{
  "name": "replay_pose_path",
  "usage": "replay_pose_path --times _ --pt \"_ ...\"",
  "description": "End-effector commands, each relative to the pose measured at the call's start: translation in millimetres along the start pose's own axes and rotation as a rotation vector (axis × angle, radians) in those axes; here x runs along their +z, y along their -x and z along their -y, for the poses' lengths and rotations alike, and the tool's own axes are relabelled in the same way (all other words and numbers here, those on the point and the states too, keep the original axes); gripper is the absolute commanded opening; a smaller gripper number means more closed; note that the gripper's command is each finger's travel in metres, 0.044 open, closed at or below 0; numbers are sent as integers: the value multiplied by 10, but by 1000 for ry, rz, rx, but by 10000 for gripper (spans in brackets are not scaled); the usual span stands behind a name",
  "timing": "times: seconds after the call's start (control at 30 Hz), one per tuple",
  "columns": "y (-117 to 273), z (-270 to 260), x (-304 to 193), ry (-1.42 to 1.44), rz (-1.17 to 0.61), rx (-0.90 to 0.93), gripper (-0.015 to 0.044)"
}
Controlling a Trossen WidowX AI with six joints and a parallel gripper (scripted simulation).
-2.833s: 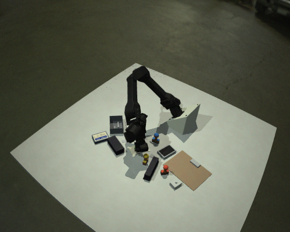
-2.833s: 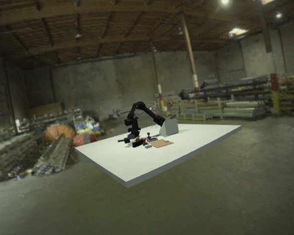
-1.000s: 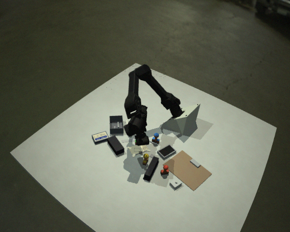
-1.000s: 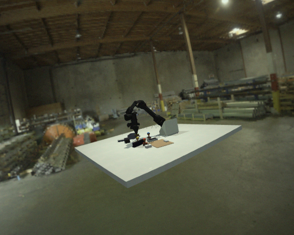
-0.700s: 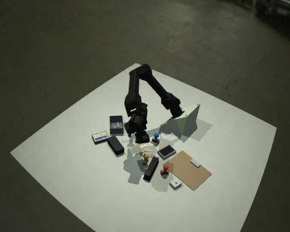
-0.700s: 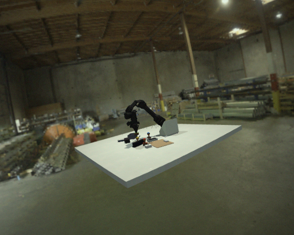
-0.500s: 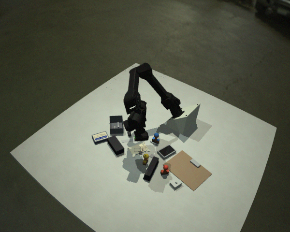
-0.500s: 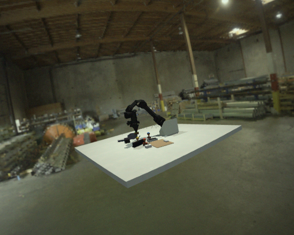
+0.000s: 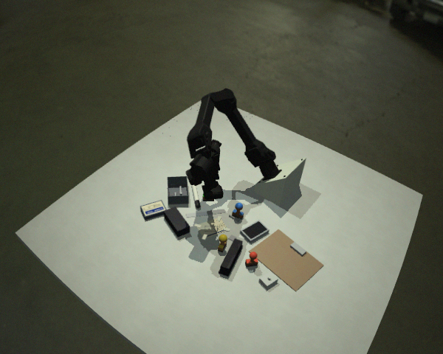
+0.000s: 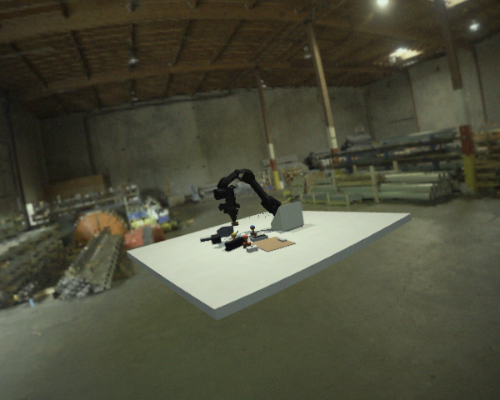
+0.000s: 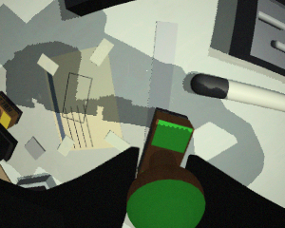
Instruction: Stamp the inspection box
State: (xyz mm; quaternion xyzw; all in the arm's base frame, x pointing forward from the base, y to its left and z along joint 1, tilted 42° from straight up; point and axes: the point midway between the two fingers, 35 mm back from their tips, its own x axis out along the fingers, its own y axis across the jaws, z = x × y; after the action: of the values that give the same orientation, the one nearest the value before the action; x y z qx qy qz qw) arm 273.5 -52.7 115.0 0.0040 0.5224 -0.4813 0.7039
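Presently holding a green-knobbed stamp (image 9: 207, 198) (image 10: 234, 223) (image 11: 166, 204) in the pincer (image 9: 210, 195) (image 10: 234, 220) (image 11: 161, 160), with fingers clamped on both sides of it, raised above the white bench (image 9: 100, 247) (image 10: 242, 267). In the wrist view, to the left of the pincer, showing the taped card (image 9: 218, 223) (image 11: 101, 81) with its printed rectangle, partly under shadow. Farther left, beyond the card, showing the yellow-knobbed stamp (image 9: 222, 242) (image 10: 233, 235) (image 11: 2, 116). Ahead of the pincer, showing a clear ruler (image 9: 206, 214) (image 11: 162, 62); to the right, a white marker (image 9: 196, 196) (image 11: 256, 95) with dark cap. In the top view, lower right from the pincer, showing first the blue-knobbed stamp (image 9: 238, 209) (image 10: 252, 229), then the ink pad (image 9: 254, 231) (image 10: 258, 237), and farther away the red-knobbed stamp (image 9: 252, 259) (image 10: 245, 241).
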Motion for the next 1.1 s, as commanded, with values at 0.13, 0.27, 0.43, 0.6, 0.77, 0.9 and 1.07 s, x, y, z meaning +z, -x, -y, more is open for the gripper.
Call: replay_pose_path --times 0.13,0.27,0.43,0.6,0.77,0.9,1.07 --pt "-23 347 -87 7 1 -7 0" --pt "-32 447 -120 7 2 -9 0" --pt "-56 444 -119 7 1 -8 0" --pt "-138 436 -115 7 1 -7 0" --pt "-219 431 -112 7 0 -6 0" --pt "-283 429 -111 7 0 -6 0" --pt "-365 428 -110 7 1 -6 0"
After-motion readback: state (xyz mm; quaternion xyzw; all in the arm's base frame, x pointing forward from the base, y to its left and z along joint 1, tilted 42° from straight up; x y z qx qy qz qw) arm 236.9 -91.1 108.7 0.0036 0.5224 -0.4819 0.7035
